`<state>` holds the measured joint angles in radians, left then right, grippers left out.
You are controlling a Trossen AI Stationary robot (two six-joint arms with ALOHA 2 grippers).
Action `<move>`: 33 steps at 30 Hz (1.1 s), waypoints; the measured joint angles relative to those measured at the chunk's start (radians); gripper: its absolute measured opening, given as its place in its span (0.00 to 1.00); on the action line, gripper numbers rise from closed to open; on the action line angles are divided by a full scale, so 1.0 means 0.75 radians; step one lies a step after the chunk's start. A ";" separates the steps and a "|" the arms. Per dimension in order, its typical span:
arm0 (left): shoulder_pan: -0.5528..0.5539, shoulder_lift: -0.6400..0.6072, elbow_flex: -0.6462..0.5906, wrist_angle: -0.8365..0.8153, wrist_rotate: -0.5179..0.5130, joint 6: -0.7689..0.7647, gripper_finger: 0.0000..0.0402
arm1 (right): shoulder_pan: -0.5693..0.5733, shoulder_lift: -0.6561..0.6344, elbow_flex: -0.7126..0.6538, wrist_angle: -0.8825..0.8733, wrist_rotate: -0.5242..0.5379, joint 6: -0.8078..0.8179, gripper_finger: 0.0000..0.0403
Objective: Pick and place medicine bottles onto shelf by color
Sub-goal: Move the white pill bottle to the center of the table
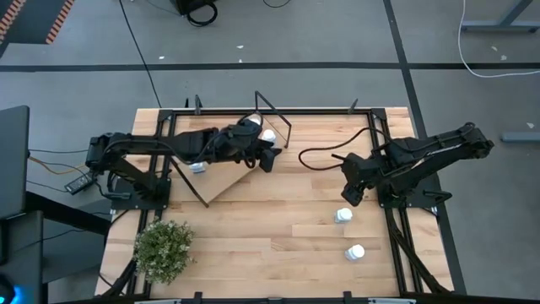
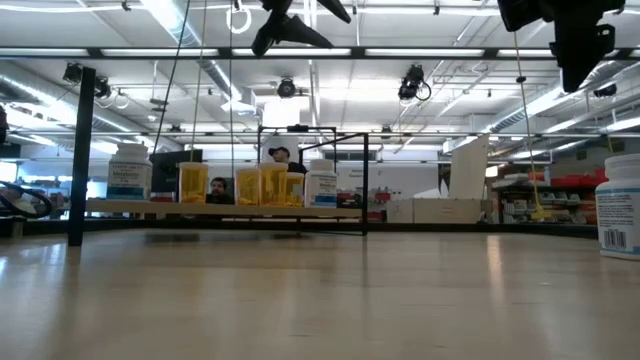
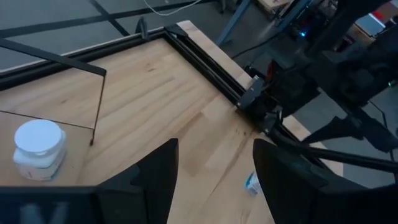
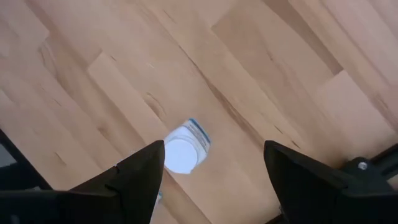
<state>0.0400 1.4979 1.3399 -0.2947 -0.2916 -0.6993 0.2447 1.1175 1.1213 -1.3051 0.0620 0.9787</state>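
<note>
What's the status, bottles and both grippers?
Left gripper open, empty, above shelf. Right gripper open, hovering over white bottle. Two white bottles on table. Nothing in the way.

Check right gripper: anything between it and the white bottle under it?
Nothing visible. The right gripper, open, hangs above the white bottle, which stands alone on bare tabletop. A second white bottle sits apart, nearer the table's front edge.

We get even overhead light from the ceiling strips (image 2: 190, 40) — bright, some glare there. Shadows on the tabletop (image 1: 278, 245) are soft and short. Wrist views show blurred near fingers (image 4: 140, 180) — background room slightly hazy.
</note>
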 joint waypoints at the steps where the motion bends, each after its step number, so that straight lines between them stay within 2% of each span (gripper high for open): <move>1: -0.003 0.000 0.000 -0.001 0.001 0.007 0.54 | 0.000 0.000 0.000 0.000 -0.001 -0.010 0.70; 4: -0.015 0.000 0.000 -0.001 0.028 0.034 0.53 | 0.005 0.000 0.000 -0.006 -0.010 0.087 0.70; 8: -0.032 0.000 0.000 -0.007 0.138 0.074 0.54 | 0.046 0.008 0.000 -0.014 0.001 0.279 0.70; 12: -0.070 0.000 0.000 -0.024 0.163 0.077 0.52 | 0.089 0.057 0.000 -0.013 0.009 0.317 0.70; 17: -0.094 0.000 0.000 -0.023 0.166 0.139 0.51 | 0.149 0.177 0.000 0.022 0.011 0.207 0.70; 22: -0.094 0.000 0.000 -0.021 0.162 0.108 0.52 | 0.222 0.304 0.000 0.086 -0.040 0.058 0.70; 26: -0.097 0.000 0.000 -0.046 0.218 0.110 0.51 | 0.313 0.364 0.000 0.069 -0.063 -0.014 0.70; 33: -0.133 -0.001 0.000 -0.104 0.236 0.112 0.49 | 0.470 0.376 0.000 0.095 0.092 -0.089 0.75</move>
<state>-0.0598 1.4971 1.3399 -0.3728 -0.1146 -0.6155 0.5971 1.3994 1.1213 -1.2338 0.1313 0.9121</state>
